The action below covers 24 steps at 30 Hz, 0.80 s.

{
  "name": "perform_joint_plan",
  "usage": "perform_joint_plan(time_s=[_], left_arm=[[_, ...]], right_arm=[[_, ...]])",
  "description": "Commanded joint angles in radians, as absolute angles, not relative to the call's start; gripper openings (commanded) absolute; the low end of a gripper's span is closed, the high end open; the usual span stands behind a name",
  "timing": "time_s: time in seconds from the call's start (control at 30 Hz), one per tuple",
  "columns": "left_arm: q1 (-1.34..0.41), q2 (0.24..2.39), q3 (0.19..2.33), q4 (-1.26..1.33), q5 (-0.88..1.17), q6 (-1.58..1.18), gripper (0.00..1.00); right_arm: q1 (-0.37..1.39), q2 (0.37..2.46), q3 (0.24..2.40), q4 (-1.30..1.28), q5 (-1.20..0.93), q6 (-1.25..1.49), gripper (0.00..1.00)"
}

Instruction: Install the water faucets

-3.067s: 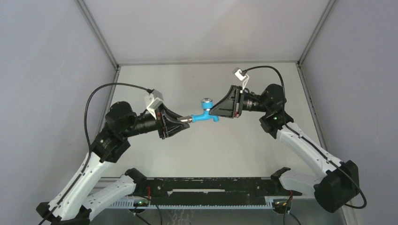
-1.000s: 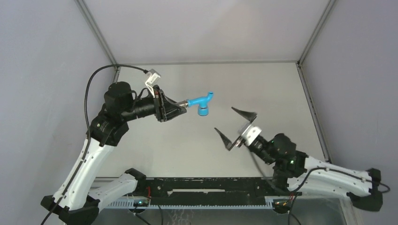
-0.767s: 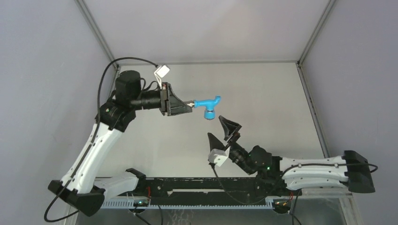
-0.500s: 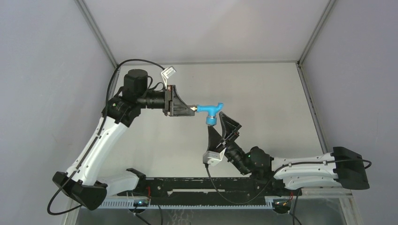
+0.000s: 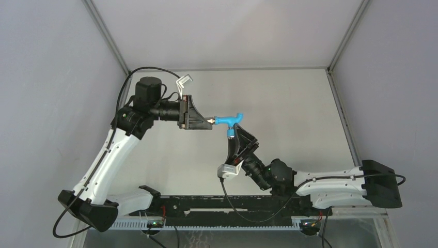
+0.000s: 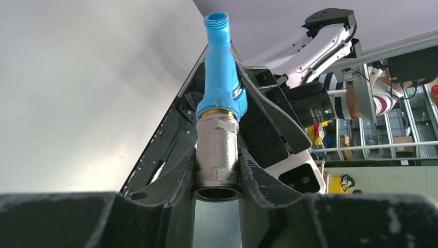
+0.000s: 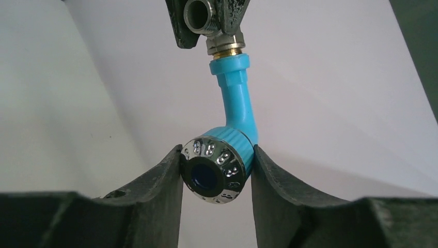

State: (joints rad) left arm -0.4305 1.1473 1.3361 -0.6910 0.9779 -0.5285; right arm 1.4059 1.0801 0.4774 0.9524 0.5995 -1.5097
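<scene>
Left tool point(image 6: 217, 168) clamps the grey metal fitting point(image 6: 217, 139) of the blue tap point(image 5: 227, 120) above the worktop point(image 5: 289, 103); right tool point(image 7: 217, 165) pinches its ribbed knob point(image 7: 222, 155)

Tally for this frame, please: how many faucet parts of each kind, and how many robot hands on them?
Blue tap: 1
Grey metal fitting: 1
Robot hands: 2, the left hand on the fitting and the right hand on the tap's knob
Total: 4

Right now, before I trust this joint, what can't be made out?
Top view: thread between grey fitting and blue tap, too small.
Left wrist view: tap's knob, hidden behind its body and right pincer.
Right wrist view: fitting's rear, covered by left pincer, cut by top edge.
</scene>
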Motion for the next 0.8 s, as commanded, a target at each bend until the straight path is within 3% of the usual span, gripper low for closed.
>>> perform_joint_plan(time_s=[0.0, 0.07, 0.17, 0.4, 0.77], left_arm=[[-0.434, 1.132, 1.332, -0.680, 1.038, -0.492, 0.00], [-0.434, 1.130, 1.333, -0.697, 1.039, -0.464, 0.00], [-0.435, 1.121, 1.333, -0.720, 1.012, -0.429, 0.00], [-0.479, 1.145, 1.395, -0.830, 0.947, -0.318, 0.00], [-0.525, 1.178, 1.457, -0.968, 0.828, -0.202, 0.00]], right_arm=[[1.399, 1.015, 0.573, 0.721, 0.556, -1.338, 0.42], [1.397, 0.970, 0.603, 0.593, 0.522, -1.217, 0.30], [1.392, 0.907, 0.640, 0.465, 0.467, -1.096, 0.24], [1.348, 0.850, 0.760, 0.211, 0.289, -0.842, 0.22], [1.317, 0.831, 0.784, 0.191, 0.254, -0.727, 0.21]])
